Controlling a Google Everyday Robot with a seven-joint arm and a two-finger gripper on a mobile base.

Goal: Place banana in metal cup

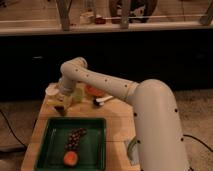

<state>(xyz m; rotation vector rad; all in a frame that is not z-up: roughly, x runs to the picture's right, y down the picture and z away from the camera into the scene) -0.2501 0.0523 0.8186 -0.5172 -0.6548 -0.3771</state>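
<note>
My gripper (63,106) dark, at table's far-left end by yellow banana (58,102). My arm (112,87) white, dark-dotted. Tray (47,125) green; grapes (75,138) dark; round fruit (70,158) orange. Table (117,120) pale wood.

Dark wall (150,60) behind wooden table (116,125)

green tray (93,146) holds dark grapes (75,138) and an orange (70,158)

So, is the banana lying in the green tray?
No, the green tray holds only grapes and an orange fruit; the gripper is beyond its far edge.
</note>
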